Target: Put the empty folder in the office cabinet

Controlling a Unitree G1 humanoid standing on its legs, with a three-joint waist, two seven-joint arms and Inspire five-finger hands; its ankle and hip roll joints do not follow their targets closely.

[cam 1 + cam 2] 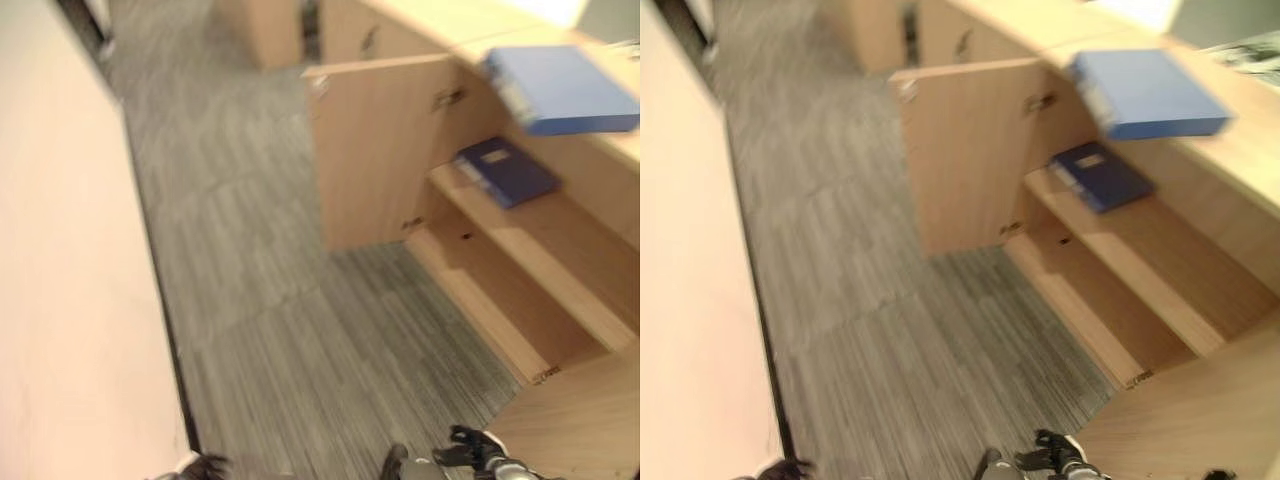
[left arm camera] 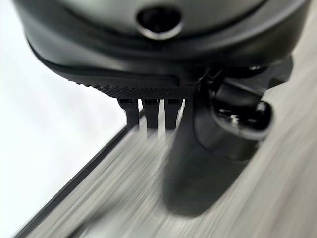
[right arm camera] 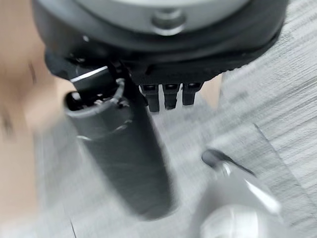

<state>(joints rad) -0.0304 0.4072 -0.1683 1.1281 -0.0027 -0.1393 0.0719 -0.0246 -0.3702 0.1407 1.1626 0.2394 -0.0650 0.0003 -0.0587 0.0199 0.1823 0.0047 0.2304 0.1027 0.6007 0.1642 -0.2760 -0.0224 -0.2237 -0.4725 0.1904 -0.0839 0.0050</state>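
The office cabinet (image 1: 560,300) stands open well ahead of and above the right hand (image 1: 470,450), its door (image 1: 375,150) swung out over the grey carpet (image 1: 280,330). A light blue folder (image 1: 560,88) lies on the cabinet top, farther off from that hand than the other folder. A darker blue folder (image 1: 505,170) lies on the upper shelf below it. Both hands hang low, holding nothing. The right's fingers look loosely straight, I think; the left hand (image 2: 148,111) is the same.
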